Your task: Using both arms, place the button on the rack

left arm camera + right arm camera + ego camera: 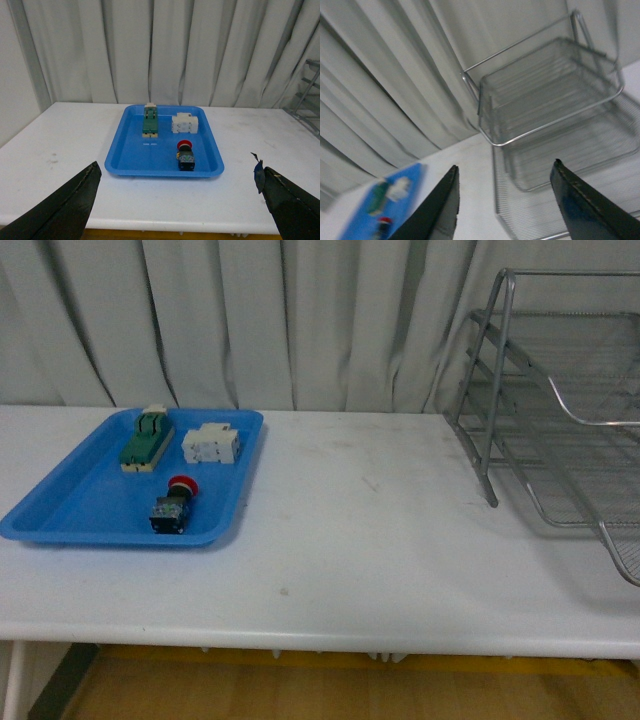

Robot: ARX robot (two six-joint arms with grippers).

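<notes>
While neither arm shows in the front view and the button lies untouched in the blue tray, the task looks to be at its opening step, the reach for the pick. The tray sits at the table's 9 o'clock. Inside it, the green-and-cream switch block is at 12 o'clock, the white breaker at 1 o'clock and the button toward 5 o'clock, apart from both. The left gripper faces the tray from well back, jaws spread wide and empty. By my judgement, it next needs to come down on the button's black body without nudging the breaker. The rack stands at 3 o'clock. The right gripper, jaws also spread and empty, faces it in a blurred view.
</notes>
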